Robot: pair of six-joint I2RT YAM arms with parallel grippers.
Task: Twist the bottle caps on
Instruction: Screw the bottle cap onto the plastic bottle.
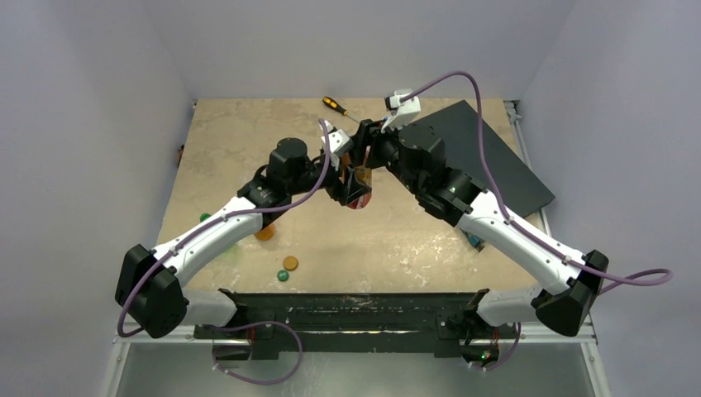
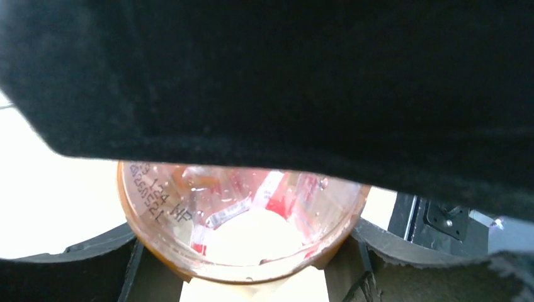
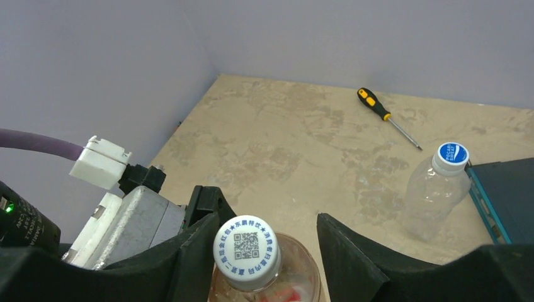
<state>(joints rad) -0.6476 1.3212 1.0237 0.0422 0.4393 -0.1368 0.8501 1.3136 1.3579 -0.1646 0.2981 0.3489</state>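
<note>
1. The amber bottle is held up off the worktop, between the two arms. The left end effector is clamped on its lower body, a finger against each side.
2. The white cap sits on the neck, right between the fingers of the right end effector. That end effector stands open. One finger is at or just beside the cap's rim, and the other is plainly apart from it.
3. I judge the bottle to be thin-walled and light. A hard squeeze would dent it, so a low hold near the stiffer base suits it.
4. The cap is small and rigid and should be taken squarely across its rim. Smooth plastic may slip as the thread tightens.
5. Ahead and to the right of the right end effector stands a clear bottle wearing a blue-and-white cap. A screwdriver lies farther ahead.
</note>
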